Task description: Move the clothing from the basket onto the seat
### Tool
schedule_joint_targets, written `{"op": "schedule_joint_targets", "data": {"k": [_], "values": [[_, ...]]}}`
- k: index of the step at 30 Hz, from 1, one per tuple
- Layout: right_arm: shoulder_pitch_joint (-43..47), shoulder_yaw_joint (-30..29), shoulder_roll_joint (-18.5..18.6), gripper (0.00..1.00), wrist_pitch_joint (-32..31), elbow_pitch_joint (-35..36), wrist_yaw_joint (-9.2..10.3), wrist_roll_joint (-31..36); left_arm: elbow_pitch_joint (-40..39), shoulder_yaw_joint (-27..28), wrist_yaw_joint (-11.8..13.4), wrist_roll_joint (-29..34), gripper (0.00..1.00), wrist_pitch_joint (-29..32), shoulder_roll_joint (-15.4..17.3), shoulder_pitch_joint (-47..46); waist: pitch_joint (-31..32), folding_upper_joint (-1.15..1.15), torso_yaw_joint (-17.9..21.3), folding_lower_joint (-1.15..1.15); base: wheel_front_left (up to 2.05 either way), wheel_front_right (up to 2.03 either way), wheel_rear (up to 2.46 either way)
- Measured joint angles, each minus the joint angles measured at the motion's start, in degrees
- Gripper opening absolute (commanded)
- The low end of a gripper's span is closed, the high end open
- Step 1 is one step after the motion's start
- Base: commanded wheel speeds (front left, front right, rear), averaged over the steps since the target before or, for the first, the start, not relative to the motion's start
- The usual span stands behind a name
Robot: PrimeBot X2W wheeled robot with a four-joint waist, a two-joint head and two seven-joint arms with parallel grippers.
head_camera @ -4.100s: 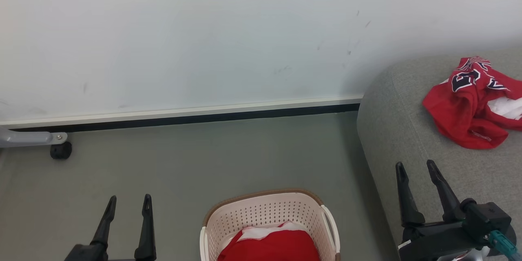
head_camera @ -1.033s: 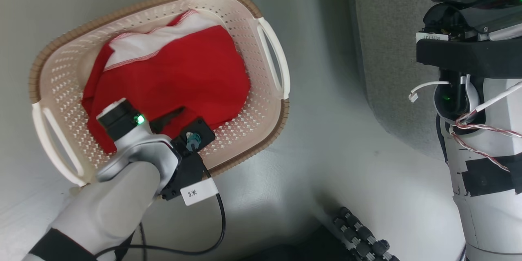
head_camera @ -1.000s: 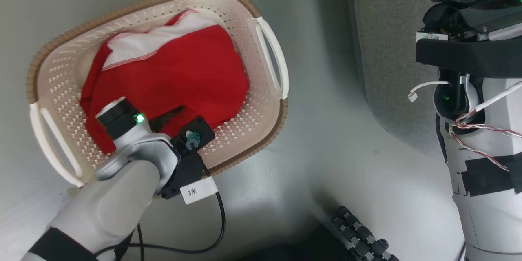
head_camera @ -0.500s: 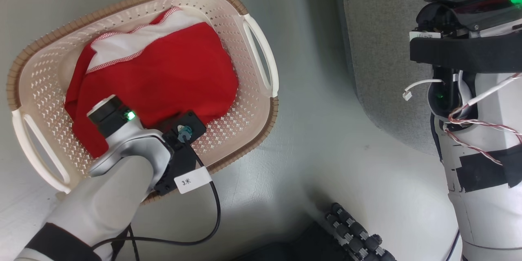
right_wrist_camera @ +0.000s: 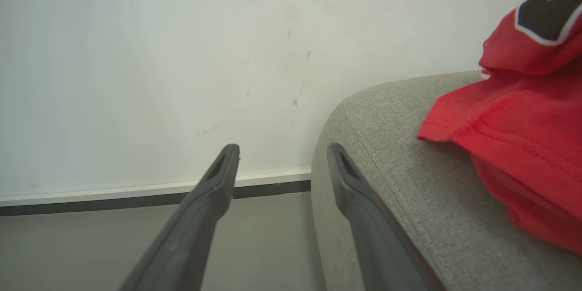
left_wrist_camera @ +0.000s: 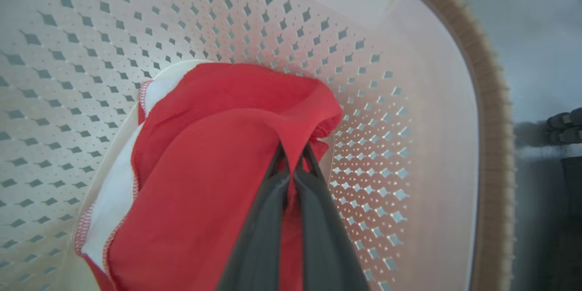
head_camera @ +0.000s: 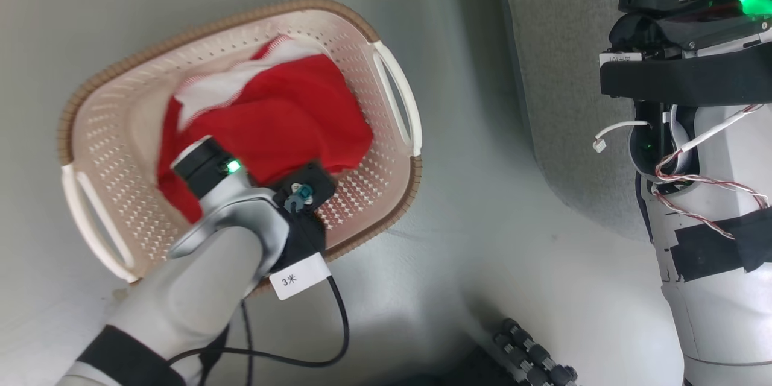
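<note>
L gripper [left_wrist_camera: 293, 152]: fingers [left_wrist_camera: 263, 223] pinched tight on a thin fold of the red garment w/ white trim [left_wrist_camera: 195, 177], near its edge. The garment sits in the cream laundry basket [left_wrist_camera: 409, 77], bunched toward one wall.

Risks:
- Grip is only a small ridge of slick fabric, so it could slide out on the lift, esp. w/ a quick pull.
- Trailing cloth may drag on the wall or rim and tip the light basket.

R gripper [right_wrist_camera: 283, 150] is spread wide and empty, beside the grey sofa [right_wrist_camera: 409, 191], where the red jersey w/ black lettering [right_wrist_camera: 523, 122] already lies. A drop too near the sofa's rounded edge could mean slide-off.
</note>
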State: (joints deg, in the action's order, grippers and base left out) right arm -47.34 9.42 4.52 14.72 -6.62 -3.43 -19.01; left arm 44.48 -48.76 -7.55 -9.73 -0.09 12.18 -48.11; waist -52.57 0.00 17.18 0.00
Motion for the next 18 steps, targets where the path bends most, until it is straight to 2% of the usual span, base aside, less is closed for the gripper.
{"op": "schedule_joint_targets", "data": {"k": [8, 18], "values": [[2.31, -0.03, 1.45, 1.0, 0.0, -2.92, -0.62, 1.57, -0.43, 3.04, 0.08, -3.53, 0.0, -6.6, -3.75, 0.26, 4.5, 0.0, -2.59, 0.0, 0.0, 0.0, 0.0], [5.7, 0.31, 2.12, 1.0, 0.0, -5.17, -1.12, 2.56, -1.34, 6.71, 1.0, -7.83, 0.0, -12.65, -5.95, 2.0, 11.01, 0.0, -6.83, -0.01, 0.0, 0.0, 0.0]]}}
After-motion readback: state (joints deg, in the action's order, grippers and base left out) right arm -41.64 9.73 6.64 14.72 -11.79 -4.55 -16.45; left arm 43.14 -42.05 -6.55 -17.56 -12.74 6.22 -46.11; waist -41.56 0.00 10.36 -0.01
